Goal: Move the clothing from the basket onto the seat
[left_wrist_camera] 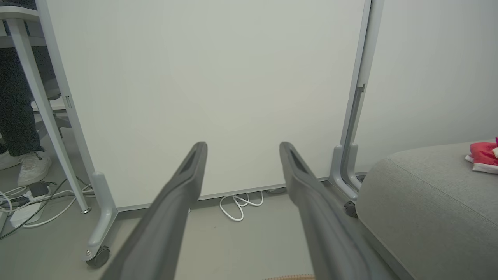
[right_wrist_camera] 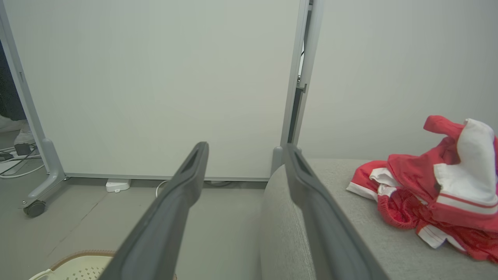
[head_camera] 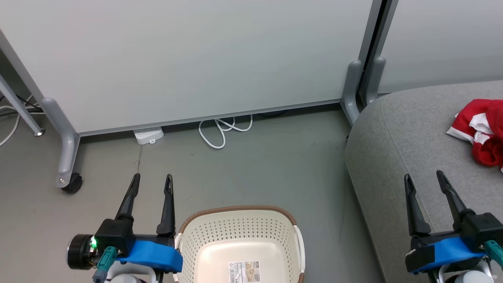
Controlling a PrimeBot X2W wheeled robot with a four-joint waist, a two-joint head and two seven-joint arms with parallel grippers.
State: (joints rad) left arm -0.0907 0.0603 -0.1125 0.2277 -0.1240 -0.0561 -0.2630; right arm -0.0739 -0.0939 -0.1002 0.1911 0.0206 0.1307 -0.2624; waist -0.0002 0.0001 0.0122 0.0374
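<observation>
Since the basket (head_camera: pixel 237 209) shows a bare bottom and its label sticker (head_camera: pixel 244 272) in the head view, while the clothing (head_camera: pixel 480 129) lies in a red heap on the seat (head_camera: pixel 393 157) at the far right, you can probably treat the step in hand as a check and a clean retreat rather than another grab. The basket's near part is cut off, so look there before you call it finished. Your left gripper (head_camera: pixel 153 177) hangs just beside the basket's left rim, fingers spread with nothing between them. Your right gripper (head_camera: pixel 423 175) hovers over the seat's edge nearest the basket, likewise spread and empty, well apart from the heap. In the left wrist view, the left gripper (left_wrist_camera: pixel 243 146) points across open floor (left_wrist_camera: pixel 253 241) at the partition panel (left_wrist_camera: pixel 202 85). A looped cable (left_wrist_camera: pixel 237 202) and a caster (left_wrist_camera: pixel 99 256) lie along the panel's foot and a person's shoe (left_wrist_camera: pixel 33 167) sits beyond its leg at the left, so keep any swing short on that side. In the right wrist view, the right gripper (right_wrist_camera: pixel 246 146) straddles the seat's (right_wrist_camera: pixel 350 241) rounded edge, the clothing (right_wrist_camera: pixel 428 182) sits to its right, back from that edge, and the basket (right_wrist_camera: pixel 74 266) peeks in low at the left. Lift straight up before you draw back, since a low sweep could catch the cushion's edge.
</observation>
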